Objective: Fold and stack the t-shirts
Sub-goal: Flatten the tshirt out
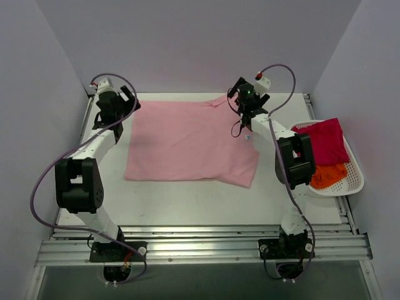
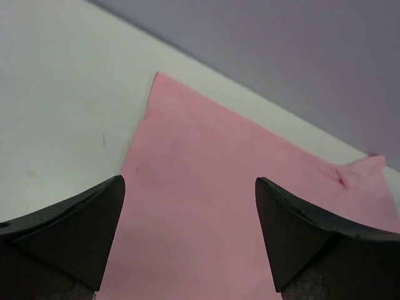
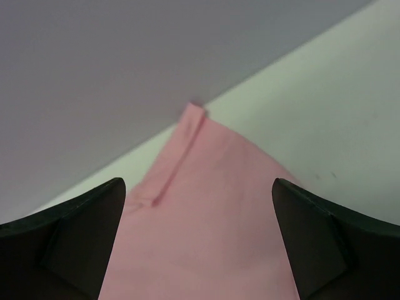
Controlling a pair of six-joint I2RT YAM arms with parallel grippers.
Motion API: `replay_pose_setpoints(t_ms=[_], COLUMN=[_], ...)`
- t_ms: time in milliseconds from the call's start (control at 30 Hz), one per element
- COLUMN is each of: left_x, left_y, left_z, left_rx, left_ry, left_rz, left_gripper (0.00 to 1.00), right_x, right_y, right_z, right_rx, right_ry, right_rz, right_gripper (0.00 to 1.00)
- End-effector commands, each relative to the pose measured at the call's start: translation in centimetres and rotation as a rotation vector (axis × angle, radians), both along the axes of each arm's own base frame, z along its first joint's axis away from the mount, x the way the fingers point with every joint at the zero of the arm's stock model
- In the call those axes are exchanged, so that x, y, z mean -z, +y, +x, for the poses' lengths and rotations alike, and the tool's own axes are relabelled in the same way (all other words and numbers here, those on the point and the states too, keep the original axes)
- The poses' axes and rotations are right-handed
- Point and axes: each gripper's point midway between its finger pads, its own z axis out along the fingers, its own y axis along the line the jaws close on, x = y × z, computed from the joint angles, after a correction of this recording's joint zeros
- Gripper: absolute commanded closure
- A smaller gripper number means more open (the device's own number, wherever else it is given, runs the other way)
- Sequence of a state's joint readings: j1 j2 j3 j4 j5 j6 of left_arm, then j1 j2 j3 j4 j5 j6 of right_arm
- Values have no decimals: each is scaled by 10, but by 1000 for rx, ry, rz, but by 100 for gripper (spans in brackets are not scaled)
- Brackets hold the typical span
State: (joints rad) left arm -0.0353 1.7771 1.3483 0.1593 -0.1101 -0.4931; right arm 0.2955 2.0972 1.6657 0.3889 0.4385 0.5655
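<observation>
Pink shirt (image 1: 187, 140) flat; L tool (image 2: 189, 181), R tool (image 3: 198, 182) both wide, empty.

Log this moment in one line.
pink t-shirt: flat on table | left gripper: open, at its far-left corner | right gripper: open, at its far-right corner | basket: magenta-red t-shirt, orange t-shirt inside

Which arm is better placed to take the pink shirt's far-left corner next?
Left. The open left gripper hangs by that corner of the pink shirt; the right gripper is over the far-right edge.
</observation>
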Motion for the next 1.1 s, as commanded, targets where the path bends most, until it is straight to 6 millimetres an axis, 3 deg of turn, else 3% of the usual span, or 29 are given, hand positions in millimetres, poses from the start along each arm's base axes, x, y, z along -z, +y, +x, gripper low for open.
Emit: replay_pose_setpoints(t_ms=[0, 33, 67, 100, 133, 167, 200, 233, 300, 333, 400, 433, 500, 667, 733, 867, 933, 1067], left_x=[68, 67, 77, 97, 91, 95, 96, 100, 103, 106, 108, 104, 115, 120, 117, 119, 120, 120], left_y=[4, 3, 2, 1, -2, -4, -10, -11, -12, -14, -16, -20, -22, -20, -19, -16, -15, -12], left_z=[-40, -50, -60, -77, -85, -92, -98, -112, -125, -137, -148, -154, -167, -190, -196, -208, -214, -220], left_rx=[-56, -79, -93, -104, -112, -116, -112, -119, -130, -128, -128, -124, -131, -144, -150, -167, -168, -179], left_ry=[132, 130, 151, 188, 171, 177, 172, 180, 184, 187, 178, 163, 184, 190, 178, 180, 178, 170], left_rz=[-76, -120, -134, -145, -173, -184, -188, -197, -211, -224, -226, -218, -203, -210, -219, -219, -218, -215], left_gripper=[6, 5, 4, 4, 4, 4, 4, 4, 4, 4, 4, 3, 3, 3, 3, 2, 2, 2], right_x=[71, 65, 88, 92, 75, 92, 91, 74, 84, 69, 83, 73, 76, 94, 93, 111, 110, 130], right_y=[0, 0, -3, -3, 4, 2, 4, 7, 11, 12, 11, 10, 10, -20, -21, -23, -17, -3], right_z=[-41, -52, -74, -86, -100, -124, -137, -151, -189, -201, -234, -243, -262, -321, -334, -361, -367, -372], right_rx=[24, 37, 58, 66, 72, 95, 113, 122, 154, 154, 164, 161, 138, 156, 127, 67, 32, -36], right_ry=[172, 169, 222, 232, 202, 242, 243, 212, 239, 213, 247, 227, 248, 336, 336, 380, 377, 392], right_rz=[84, 97, 110, 116, 120, 112, 105, 112, 85, 104, 95, 119, 112, 88, 148, 215, 269, 333], right_gripper=[0, 0, 0, 0, 0, 0, 0, 0, 0, 0, 0, 0, 0, 0, 0, 0, 1, 4])
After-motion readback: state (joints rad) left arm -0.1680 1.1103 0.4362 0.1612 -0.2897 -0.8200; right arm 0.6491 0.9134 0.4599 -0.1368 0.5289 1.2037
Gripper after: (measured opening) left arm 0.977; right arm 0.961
